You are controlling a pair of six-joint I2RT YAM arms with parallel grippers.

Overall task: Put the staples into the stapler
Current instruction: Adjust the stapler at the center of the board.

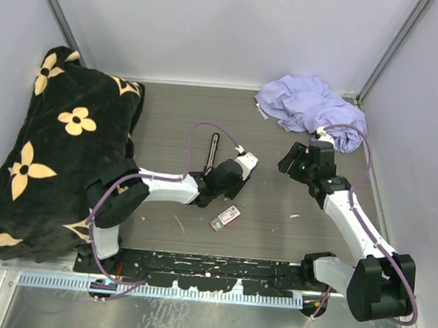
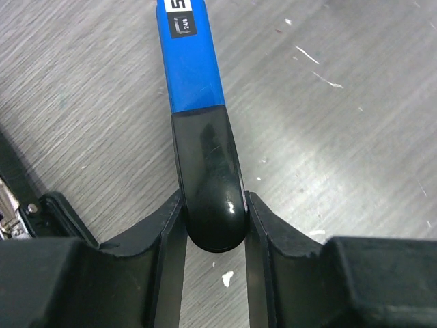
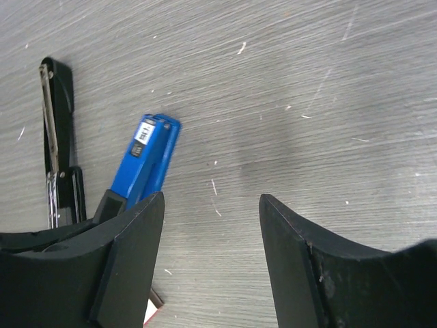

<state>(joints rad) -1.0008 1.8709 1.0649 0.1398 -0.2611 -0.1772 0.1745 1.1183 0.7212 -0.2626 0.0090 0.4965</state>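
The stapler (image 2: 193,75) is blue with a glossy black rear end and lies flat on the grey table. My left gripper (image 2: 215,205) is shut on that black end, one finger pressed against each side. In the top view my left gripper (image 1: 225,181) hides the blue stapler. A black stapler (image 1: 212,152) with a metal rail lies just left of the blue stapler (image 3: 147,160). The staples (image 1: 226,217), a small white and red box, lie on the table near my left gripper. One corner of the staples (image 3: 153,316) shows in the right wrist view. My right gripper (image 1: 292,161) hangs open and empty to the right.
A black blanket with yellow flowers (image 1: 59,150) fills the left side. A lilac cloth (image 1: 312,103) lies bunched at the back right, just behind my right arm. Grey walls close in the table on three sides.
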